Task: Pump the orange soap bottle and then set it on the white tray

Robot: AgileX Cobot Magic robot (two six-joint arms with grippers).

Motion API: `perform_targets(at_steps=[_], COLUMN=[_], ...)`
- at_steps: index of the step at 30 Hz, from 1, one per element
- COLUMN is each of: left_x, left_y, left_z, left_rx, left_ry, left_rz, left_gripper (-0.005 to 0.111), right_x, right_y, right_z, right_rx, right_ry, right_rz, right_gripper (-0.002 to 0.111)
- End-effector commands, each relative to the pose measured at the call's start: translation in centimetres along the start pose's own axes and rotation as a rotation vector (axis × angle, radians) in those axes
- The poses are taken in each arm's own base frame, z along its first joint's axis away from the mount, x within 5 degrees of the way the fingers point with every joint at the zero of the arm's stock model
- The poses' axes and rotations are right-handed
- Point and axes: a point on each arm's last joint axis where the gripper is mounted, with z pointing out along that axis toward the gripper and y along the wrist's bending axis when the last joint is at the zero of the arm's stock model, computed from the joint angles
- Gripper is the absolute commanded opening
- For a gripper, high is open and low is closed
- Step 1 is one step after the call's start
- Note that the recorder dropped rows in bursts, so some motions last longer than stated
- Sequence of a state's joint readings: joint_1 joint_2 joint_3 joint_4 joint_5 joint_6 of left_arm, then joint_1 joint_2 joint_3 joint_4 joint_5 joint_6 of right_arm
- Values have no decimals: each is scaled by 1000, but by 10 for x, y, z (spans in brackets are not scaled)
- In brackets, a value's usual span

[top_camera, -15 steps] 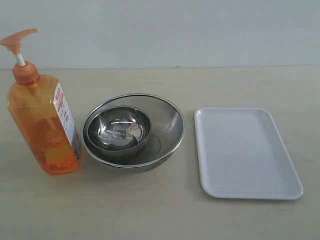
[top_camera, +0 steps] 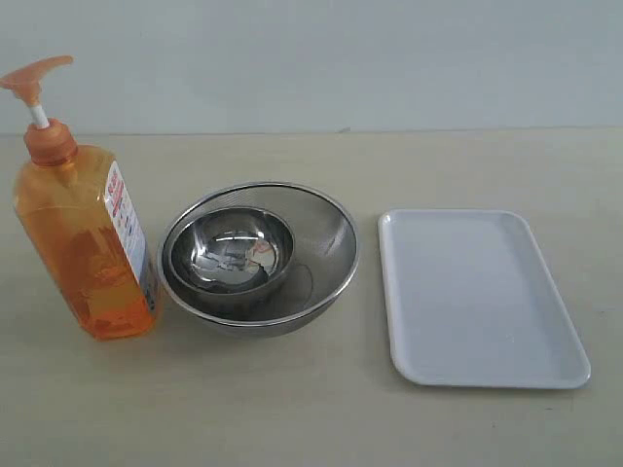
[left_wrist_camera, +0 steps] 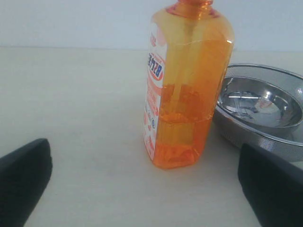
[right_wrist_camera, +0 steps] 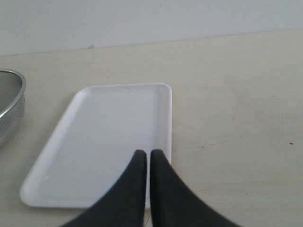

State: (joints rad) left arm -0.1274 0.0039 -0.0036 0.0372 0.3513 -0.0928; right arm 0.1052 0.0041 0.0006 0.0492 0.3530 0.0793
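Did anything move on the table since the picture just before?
No, nothing visibly moved. The tall orange plastic soap bottle, the nested round steel bowls and the flat white plastic tray all sit where they were.

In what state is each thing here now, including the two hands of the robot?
Soap bottle: upright on the table, pump head up, partly full, not held.
Tray: flat on the table, empty.
Large mesh bowl: upright, holds the small bowl.
Small bowl: upright, nested inside the large one.
Left hand: open, touching nothing.
Right hand: shut, empty.
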Motion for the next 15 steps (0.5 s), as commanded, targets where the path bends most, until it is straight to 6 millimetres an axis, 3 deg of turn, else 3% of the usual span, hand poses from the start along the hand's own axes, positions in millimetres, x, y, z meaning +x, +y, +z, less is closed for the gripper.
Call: perform_targets(at_steps=[1,15], left_x=[0,-2], left_y=[0,0], left_z=[0,0], left_rx=[-2,0], left_ry=[-8,-32], left_rz=[7,7], left_gripper=[103,103], right_x=[-1,-1], right_y=[0,0], right_z=[0,0], right_rx=[5,5], right_ry=[-17,-17], right_rz=[-16,-16], right_gripper=[0,0])
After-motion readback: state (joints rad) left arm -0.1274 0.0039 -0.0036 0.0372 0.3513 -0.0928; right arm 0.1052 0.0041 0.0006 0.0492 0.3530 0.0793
